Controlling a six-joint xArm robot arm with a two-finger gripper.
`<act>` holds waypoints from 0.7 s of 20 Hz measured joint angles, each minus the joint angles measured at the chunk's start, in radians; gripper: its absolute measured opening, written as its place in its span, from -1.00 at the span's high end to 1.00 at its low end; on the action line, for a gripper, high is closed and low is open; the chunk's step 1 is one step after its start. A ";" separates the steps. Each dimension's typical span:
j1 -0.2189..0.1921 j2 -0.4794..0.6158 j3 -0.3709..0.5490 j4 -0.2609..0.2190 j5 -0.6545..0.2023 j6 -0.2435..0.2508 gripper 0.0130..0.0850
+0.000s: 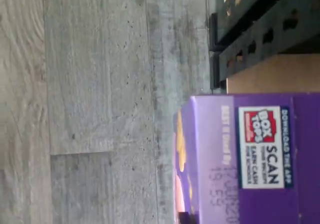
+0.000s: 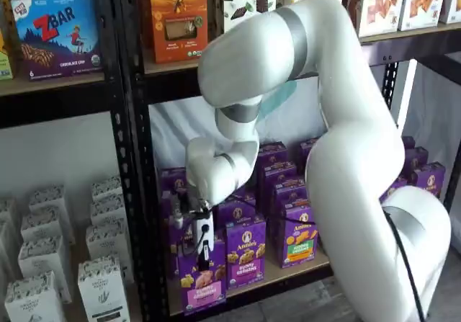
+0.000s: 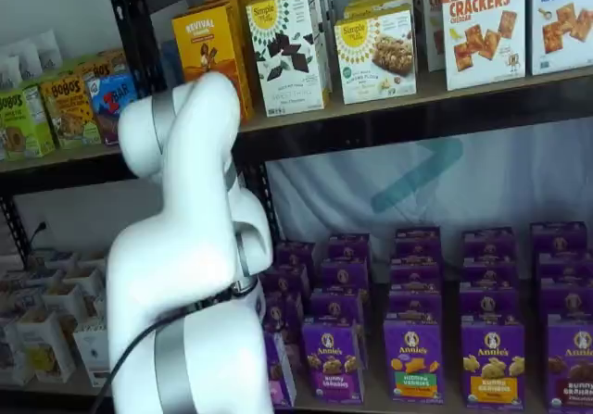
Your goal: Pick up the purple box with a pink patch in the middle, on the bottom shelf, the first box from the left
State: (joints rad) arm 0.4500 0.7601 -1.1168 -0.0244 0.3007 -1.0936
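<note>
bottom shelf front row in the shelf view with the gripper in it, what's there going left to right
purple box with the pink band, held by the gripper → bunny grahams carton → carton with green-and-orange band

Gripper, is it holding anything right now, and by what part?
The gripper is shut on the purple box, gripping its top edge at the front of the bottom shelf.

Shelves full of boxes

The bottom shelf (image 2: 288, 273) is a tan wooden board in a black metal rack (image 2: 137, 192). Purple cartons stand on it in rows. The purple box (image 2: 202, 282) with the pink band stands at the front edge, and just beside it stands a purple bunny grahams carton (image 2: 246, 252). Above the bottom shelf, the upper shelf (image 3: 417, 108) holds orange and white boxes. Below lies a grey wood floor (image 1: 100, 103).
</note>
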 joint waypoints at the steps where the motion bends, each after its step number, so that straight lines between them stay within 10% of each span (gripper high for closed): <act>1: 0.002 -0.020 0.019 0.014 0.003 -0.010 0.44; 14: 0.047 -0.232 0.203 0.036 0.048 0.014 0.44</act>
